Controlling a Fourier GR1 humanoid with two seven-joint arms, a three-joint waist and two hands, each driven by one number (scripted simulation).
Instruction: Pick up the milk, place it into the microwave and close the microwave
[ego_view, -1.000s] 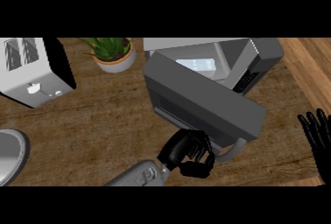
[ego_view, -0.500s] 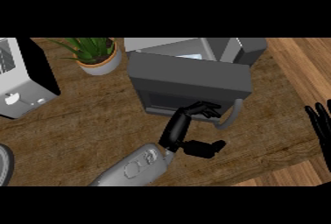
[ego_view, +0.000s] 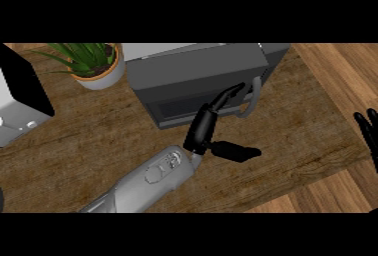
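A toaster and plant are passed on the surface, then the microwave is found nearly shut, swung in since before by the left hand's straight, empty fingers (one last push probably needed), milk unseen, right hand rested open.

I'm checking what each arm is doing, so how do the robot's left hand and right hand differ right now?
The left hand is stretched out with its fingers against the microwave door by the handle; the right hand rests open at the view's right edge, touching nothing. The left shows its grey forearm; the right shows only fingers. Both are black.
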